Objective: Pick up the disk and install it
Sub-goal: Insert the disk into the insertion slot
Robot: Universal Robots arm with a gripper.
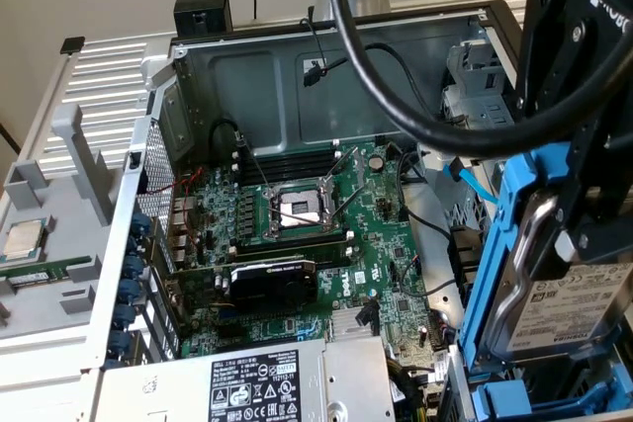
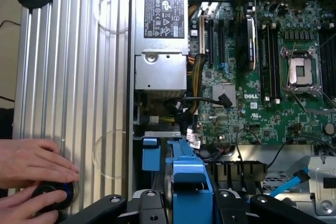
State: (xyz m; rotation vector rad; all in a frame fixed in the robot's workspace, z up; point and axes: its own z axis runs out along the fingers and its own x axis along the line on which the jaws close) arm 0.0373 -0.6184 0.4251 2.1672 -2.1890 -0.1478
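The disk (image 1: 577, 315), a silver-grey drive with a white barcode label, sits in its bright blue carrier frame (image 1: 492, 274) at the exterior view's right. It hangs tilted over the right edge of the open computer case (image 1: 297, 56). My black gripper (image 1: 584, 195) is shut on it from above. In the wrist view the blue carrier (image 2: 186, 179) stands edge-on between my black fingers (image 2: 118, 203), above the case's lower corner beside the motherboard (image 2: 262, 93).
The case holds the motherboard (image 1: 297, 234), a graphics card (image 1: 272, 279) and the power supply (image 1: 252, 387). A metal drive cage (image 1: 475, 86) stands at the back right. A processor chip (image 1: 25, 239) lies on the grey tray. A person's hands (image 2: 31, 177) rest on a black knob.
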